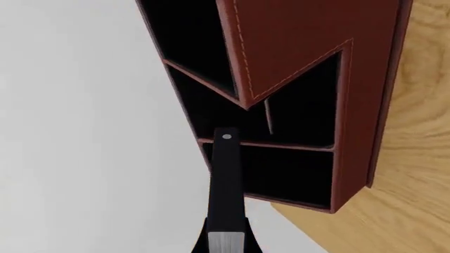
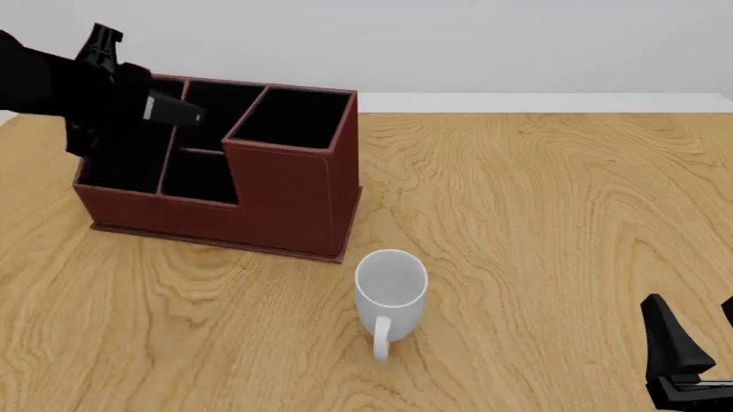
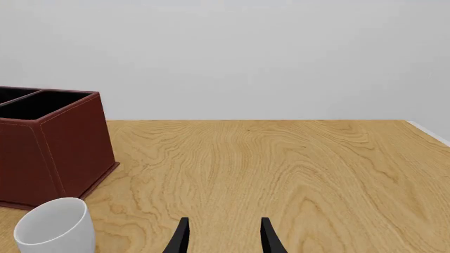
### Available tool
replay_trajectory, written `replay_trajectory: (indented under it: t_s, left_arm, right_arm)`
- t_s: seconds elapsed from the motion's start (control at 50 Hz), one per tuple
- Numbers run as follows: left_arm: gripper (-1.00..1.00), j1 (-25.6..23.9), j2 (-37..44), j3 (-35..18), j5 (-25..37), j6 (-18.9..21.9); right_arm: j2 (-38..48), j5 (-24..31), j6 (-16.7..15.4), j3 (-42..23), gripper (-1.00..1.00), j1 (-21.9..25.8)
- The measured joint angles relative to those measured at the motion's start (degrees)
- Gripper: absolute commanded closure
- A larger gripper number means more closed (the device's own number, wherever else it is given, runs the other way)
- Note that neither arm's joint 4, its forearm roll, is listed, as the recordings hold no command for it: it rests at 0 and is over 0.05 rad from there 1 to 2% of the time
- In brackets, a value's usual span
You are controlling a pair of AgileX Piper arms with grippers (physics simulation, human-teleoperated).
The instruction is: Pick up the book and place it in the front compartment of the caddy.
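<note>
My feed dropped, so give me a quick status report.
Left gripper shut on book, over the caddy. Right gripper open, empty, low over the table. Book not yet in. Mug stands clear of the caddy.

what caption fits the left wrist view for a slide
Left gripper holds the black book over the caddy.

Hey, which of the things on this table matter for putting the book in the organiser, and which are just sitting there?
Part of the job:
book, held in the left hand
organiser box

Just lying about:
white mug
right hand, open and idle over bare table
</note>
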Motion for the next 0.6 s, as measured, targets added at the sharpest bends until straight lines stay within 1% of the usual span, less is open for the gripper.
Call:
replay_trajectory:
  t_s: [0.14,0.42,0.6]
  left_arm:
    - [1.00,-1.03,2.20,-2.60,-0.42,-0.30]
    - [1.00,-3.90,4.97,-4.64,-0.86,-0.98]
    - [1.00,-4.78,7.37,-6.61,-0.25,-2.59]
  right_arm:
    - [0.00,0.00,0.00,0.00,-1.00,0.01]
    - [0.00,0.00,0.01,0.00,-1.00,0.00]
    - [0.01,0.00,0.00,0.00,-1.00,0.00]
